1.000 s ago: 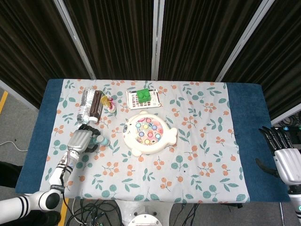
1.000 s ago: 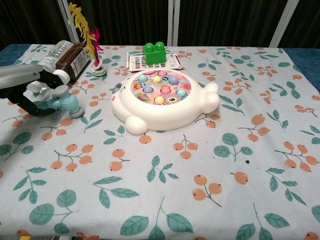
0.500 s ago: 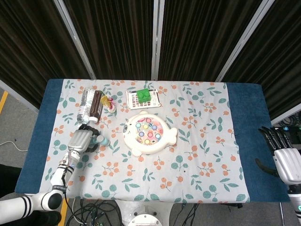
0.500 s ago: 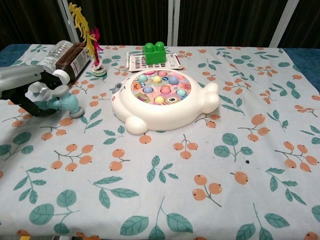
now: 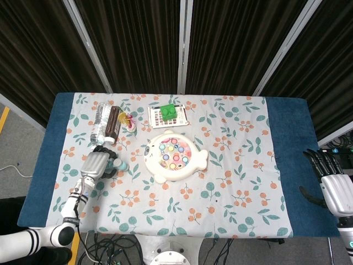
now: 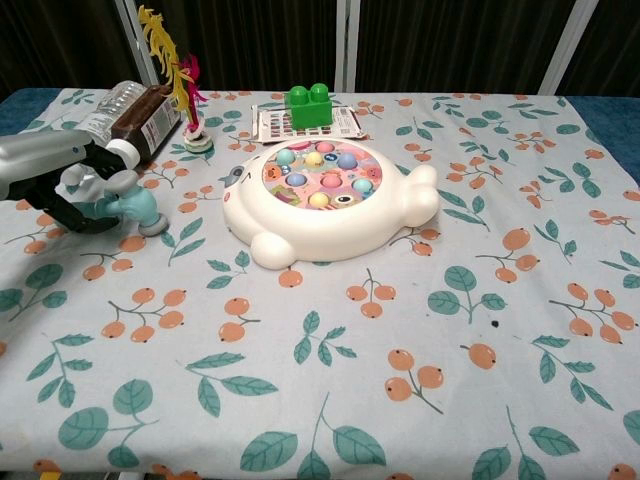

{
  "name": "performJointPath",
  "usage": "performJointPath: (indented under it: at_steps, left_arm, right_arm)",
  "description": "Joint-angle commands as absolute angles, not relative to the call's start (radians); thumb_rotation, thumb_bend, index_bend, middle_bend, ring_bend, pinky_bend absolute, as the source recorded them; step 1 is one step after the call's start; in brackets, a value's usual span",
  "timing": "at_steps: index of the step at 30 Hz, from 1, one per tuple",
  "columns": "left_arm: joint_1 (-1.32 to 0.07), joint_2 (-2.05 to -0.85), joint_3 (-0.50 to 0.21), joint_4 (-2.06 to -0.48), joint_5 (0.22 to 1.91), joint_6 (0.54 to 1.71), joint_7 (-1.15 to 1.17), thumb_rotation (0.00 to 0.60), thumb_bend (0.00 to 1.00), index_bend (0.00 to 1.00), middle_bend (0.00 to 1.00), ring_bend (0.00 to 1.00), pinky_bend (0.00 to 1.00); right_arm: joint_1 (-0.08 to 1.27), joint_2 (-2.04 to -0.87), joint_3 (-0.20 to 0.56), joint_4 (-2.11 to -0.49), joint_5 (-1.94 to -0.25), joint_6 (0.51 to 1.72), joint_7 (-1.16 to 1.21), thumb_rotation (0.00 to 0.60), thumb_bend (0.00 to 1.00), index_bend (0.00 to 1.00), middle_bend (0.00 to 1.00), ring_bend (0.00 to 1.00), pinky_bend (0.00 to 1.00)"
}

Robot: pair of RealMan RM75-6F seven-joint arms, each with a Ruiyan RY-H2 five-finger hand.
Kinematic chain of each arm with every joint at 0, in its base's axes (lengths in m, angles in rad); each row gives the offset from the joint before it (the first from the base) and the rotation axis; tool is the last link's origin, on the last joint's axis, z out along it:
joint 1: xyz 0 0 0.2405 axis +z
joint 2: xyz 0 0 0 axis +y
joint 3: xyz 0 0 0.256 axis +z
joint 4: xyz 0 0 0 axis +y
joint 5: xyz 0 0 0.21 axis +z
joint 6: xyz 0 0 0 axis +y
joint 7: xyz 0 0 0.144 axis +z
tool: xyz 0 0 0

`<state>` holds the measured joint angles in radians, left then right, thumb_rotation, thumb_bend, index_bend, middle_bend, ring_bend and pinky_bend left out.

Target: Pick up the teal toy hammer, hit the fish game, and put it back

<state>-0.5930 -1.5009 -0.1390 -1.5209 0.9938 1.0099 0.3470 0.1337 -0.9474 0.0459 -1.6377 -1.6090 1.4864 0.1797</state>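
The teal toy hammer (image 5: 118, 164) (image 6: 136, 206) lies at the table's left side, with its head end low at the cloth. My left hand (image 5: 95, 165) (image 6: 42, 172) has its fingers curled around the handle. The white fish game (image 5: 174, 157) (image 6: 322, 215), with coloured fish in its pink centre, sits mid-table, a short way right of the hammer. My right hand (image 5: 335, 191) hangs off the table's right edge with fingers spread, holding nothing; the chest view does not show it.
A plastic bottle (image 5: 105, 123) (image 6: 134, 116) lies just behind the left hand. A feather toy (image 5: 128, 119) (image 6: 182, 78) stands beside it. A green block (image 5: 169, 112) (image 6: 308, 105) rests on a card (image 5: 158, 117) behind the fish game.
My left hand has shifted very slightly right; the hammer has stayed in place. The right hand has not moved.
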Motion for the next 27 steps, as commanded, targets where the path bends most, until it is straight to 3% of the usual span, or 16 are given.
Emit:
performJointPath:
  at_steps: [1,27]
  left_arm:
    - [-0.594,-1.502,-0.140,-1.522,0.993,1.011,0.348,0.600,0.31,0.44,0.35,0.22,0.13]
    - [-0.599,-1.518,-0.140,-1.528,0.975,1.020,0.343,0.600,0.42,0.50,0.39,0.24,0.17]
  right_arm:
    - [0.133,-0.947,0.046,-1.638,-1.608,1.486,0.179,0.600,0.18,0.00,0.07,0.00,0.00]
    - [0.128,-0.944,0.044,-1.640,-1.605,1.486,0.181,0.600,0.18,0.00,0.07,0.00,0.00]
